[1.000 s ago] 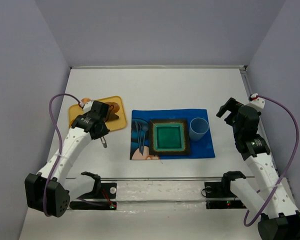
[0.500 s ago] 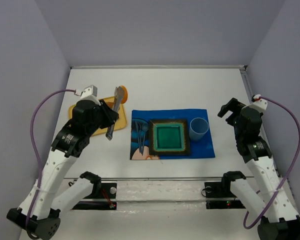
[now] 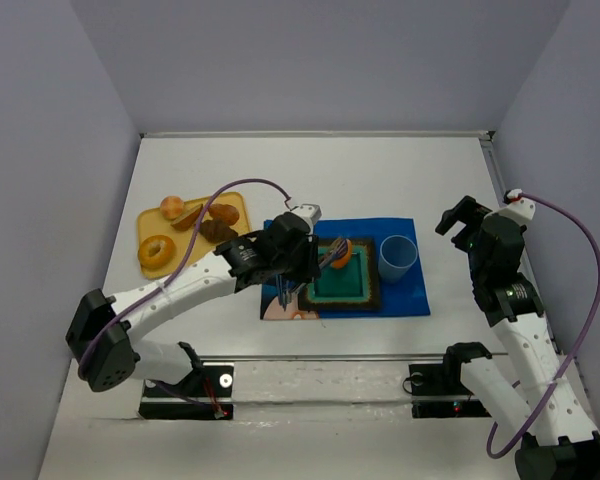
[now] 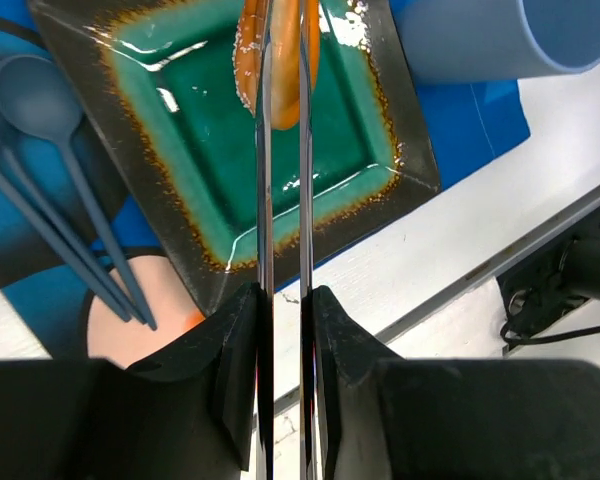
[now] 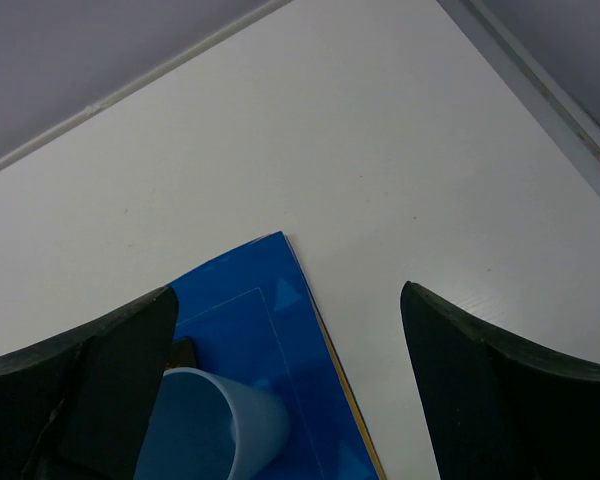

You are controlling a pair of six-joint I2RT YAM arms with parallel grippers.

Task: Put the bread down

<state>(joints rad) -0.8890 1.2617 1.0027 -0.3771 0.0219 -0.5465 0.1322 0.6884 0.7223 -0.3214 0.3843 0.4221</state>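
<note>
My left gripper is shut on a pair of metal tongs. The tongs pinch a small oval orange-tan roll and hold it over the far part of the green square plate. The roll shows between the tong tips in the left wrist view, above the plate. A ring-shaped bagel lies on the yellow tray at the left. My right gripper is open and empty, to the right of the blue mat.
Other bread pieces lie on the yellow tray. A light blue cup stands right of the plate on the blue placemat. Blue cutlery lies left of the plate. The cup and the mat corner show in the right wrist view.
My left arm has swung right from the yellow tray to over the green plate, carrying the roll in the tongs. The right arm has stayed put.
</note>
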